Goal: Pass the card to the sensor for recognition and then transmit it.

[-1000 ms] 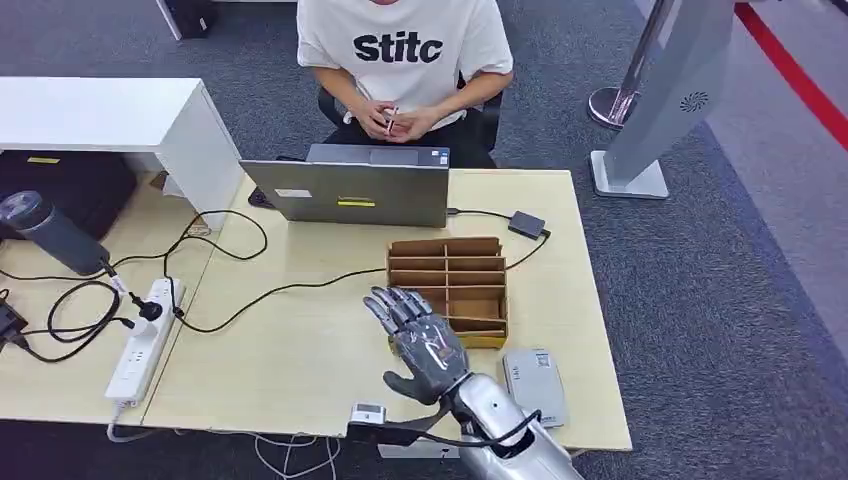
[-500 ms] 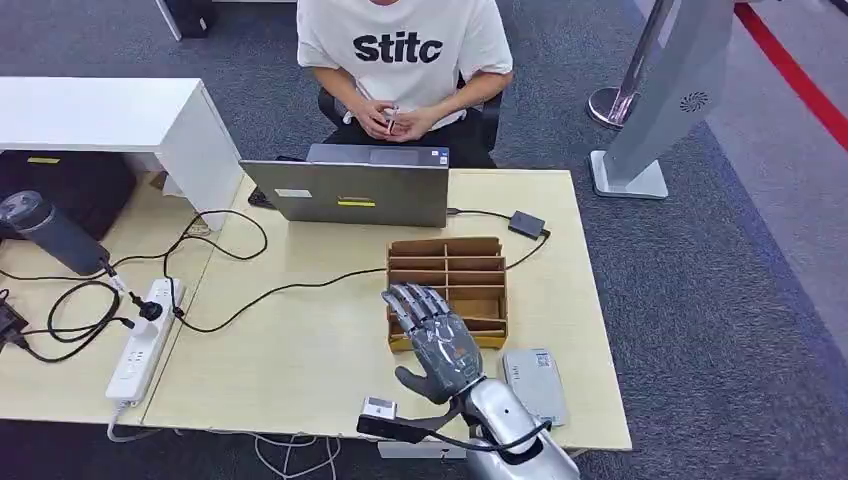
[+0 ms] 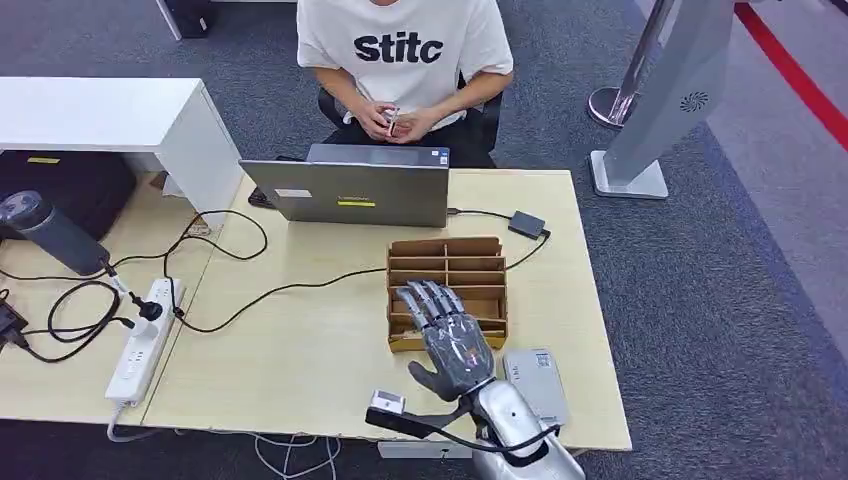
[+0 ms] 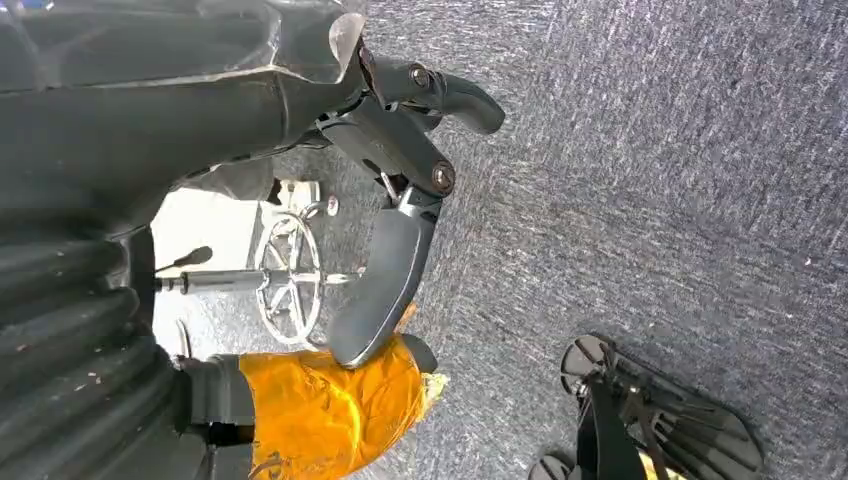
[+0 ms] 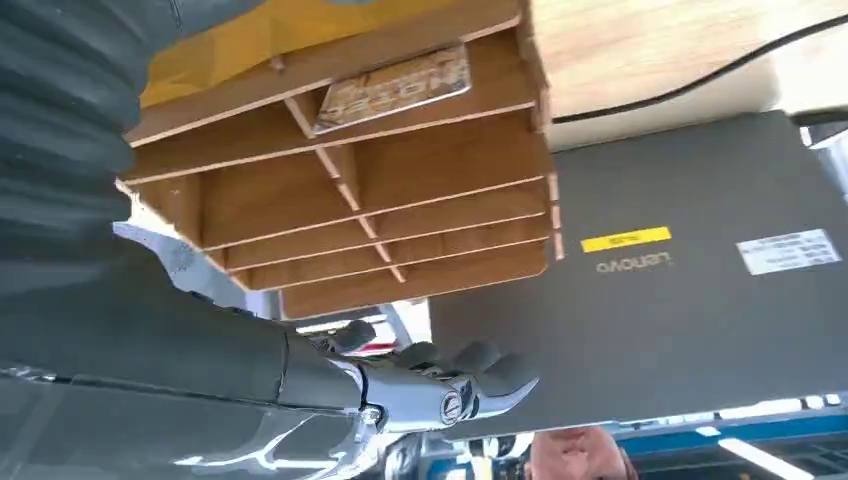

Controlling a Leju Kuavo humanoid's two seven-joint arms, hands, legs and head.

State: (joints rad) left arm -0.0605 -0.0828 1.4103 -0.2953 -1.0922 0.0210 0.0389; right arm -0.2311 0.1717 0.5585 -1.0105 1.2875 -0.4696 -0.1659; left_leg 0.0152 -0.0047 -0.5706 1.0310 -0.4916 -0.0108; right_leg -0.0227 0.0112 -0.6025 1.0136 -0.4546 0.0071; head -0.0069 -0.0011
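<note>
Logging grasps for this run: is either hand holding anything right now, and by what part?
Nothing is held. The right hand hovers open above the wooden organizer; the left hand hangs open over carpet.

The right hand (image 3: 452, 340) reaches forward from the silver right arm (image 3: 520, 440), palm down, fingers (image 3: 428, 300) spread and holding nothing, while the left hand (image 4: 395, 200) hangs with fingers loosely apart, empty.
</note>
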